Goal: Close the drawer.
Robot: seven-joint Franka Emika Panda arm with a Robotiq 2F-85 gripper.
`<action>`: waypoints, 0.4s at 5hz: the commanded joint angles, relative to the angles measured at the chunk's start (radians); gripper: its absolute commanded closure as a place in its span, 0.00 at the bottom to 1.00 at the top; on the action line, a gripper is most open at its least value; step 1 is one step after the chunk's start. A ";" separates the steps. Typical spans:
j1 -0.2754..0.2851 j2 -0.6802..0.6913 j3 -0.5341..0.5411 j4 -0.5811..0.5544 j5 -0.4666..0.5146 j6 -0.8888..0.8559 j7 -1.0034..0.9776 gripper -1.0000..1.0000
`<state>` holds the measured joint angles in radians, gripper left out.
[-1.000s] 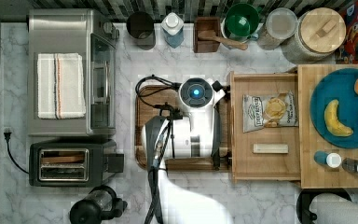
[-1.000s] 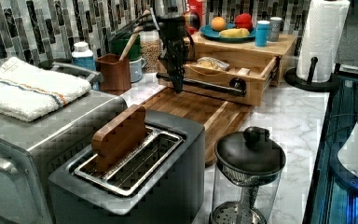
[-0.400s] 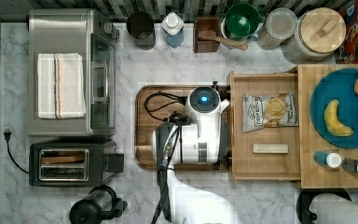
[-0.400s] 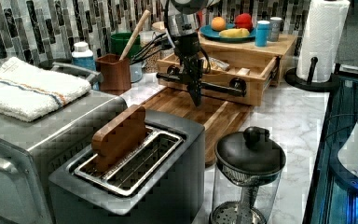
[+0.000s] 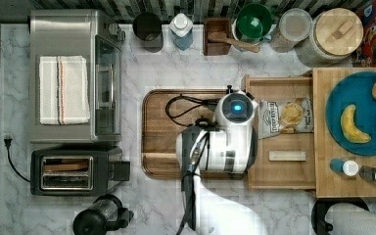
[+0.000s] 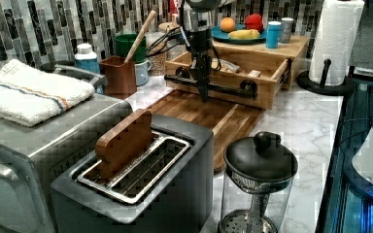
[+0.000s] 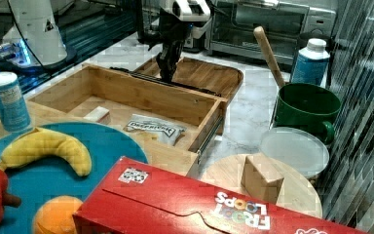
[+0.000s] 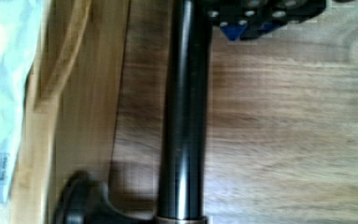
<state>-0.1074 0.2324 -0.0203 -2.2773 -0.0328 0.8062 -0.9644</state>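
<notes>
My arm reaches in from the bottom of the top view, wrist pointing straight down. My gripper [image 6: 203, 92] hangs at the dark handle bar [image 8: 184, 116] on the front of the drawer [image 5: 280, 174], which stands open at centre right of the top view; grip state: cannot tell. The chip bag [image 5: 285, 116] inside reads "DEEP RIVER". The red cereal box [image 7: 190, 204] reads "FROOT LOOPS".

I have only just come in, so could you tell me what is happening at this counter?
The Franka arm has its hand down at the dark bar handle on the front of the open bamboo drawer. The drawer is pulled out over the dark cutting board and holds a chip bag and a small pale block. It is not yet closed.
</notes>
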 commanded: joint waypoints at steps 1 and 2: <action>-0.098 -0.018 -0.085 0.133 -0.075 0.030 -0.103 1.00; -0.138 0.003 -0.117 0.145 -0.085 0.087 -0.165 1.00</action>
<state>-0.1620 0.2388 -0.0914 -2.2637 -0.0898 0.8638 -1.0322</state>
